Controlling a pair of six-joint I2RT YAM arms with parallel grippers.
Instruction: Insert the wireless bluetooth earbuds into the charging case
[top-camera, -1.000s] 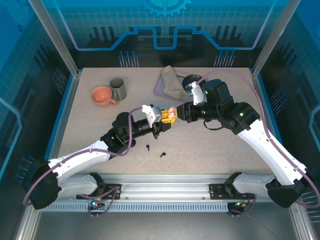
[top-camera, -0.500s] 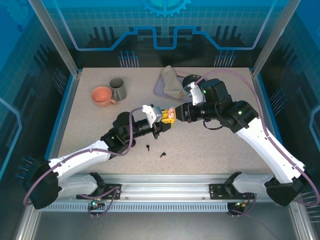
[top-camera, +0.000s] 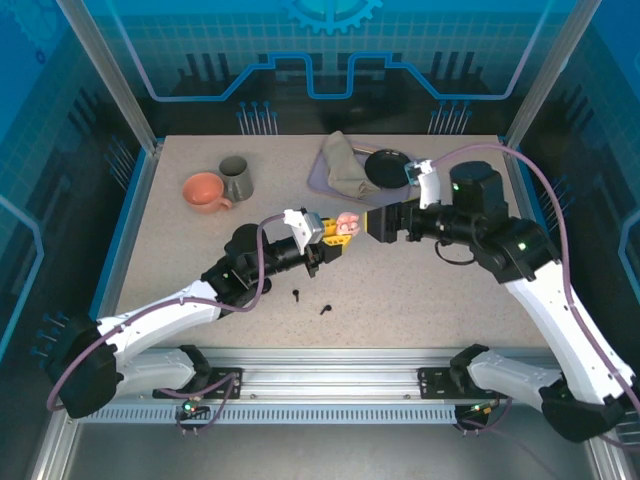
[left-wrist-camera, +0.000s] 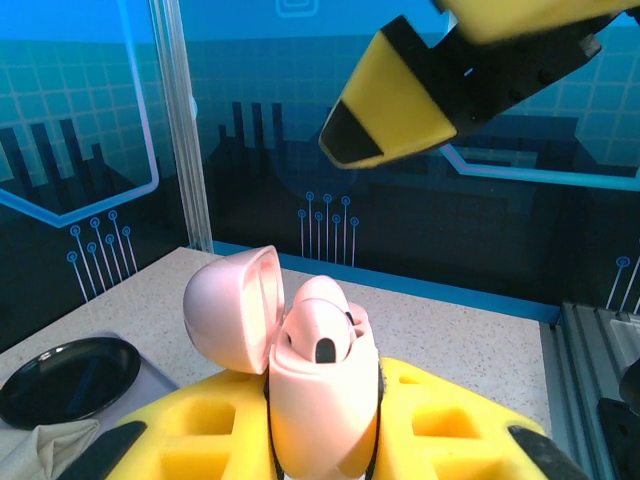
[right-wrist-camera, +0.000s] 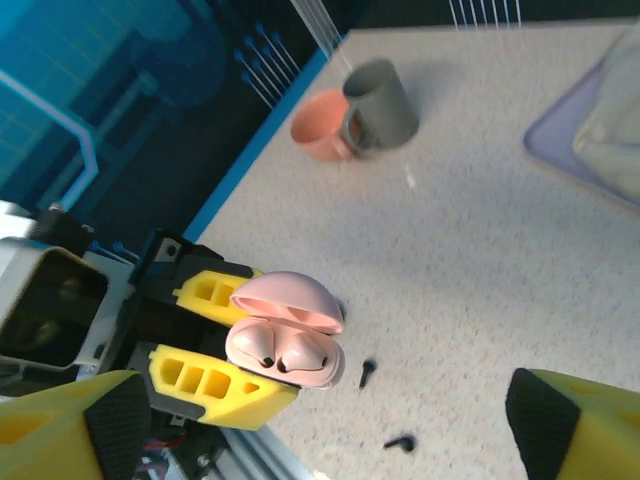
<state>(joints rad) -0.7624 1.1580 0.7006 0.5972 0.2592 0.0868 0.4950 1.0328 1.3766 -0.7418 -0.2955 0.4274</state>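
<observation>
left gripper (top-camera: 335, 234) jaws clench the pink charging case (left-wrist-camera: 320, 390), right gripper (top-camera: 374, 222) jaws released; black earbuds (right-wrist-camera: 368, 373) near it look tiny, slick: pinch the stems.

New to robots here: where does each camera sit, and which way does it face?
Top external: above, behind the arms, looking down at the speckled table; both arms show.
Left wrist: on the left arm, facing the right wall; left gripper shut on the open pink charging case.
Right wrist: on the right arm, looking down past the open right gripper at two black earbuds.
Shared: all see the case.
</observation>
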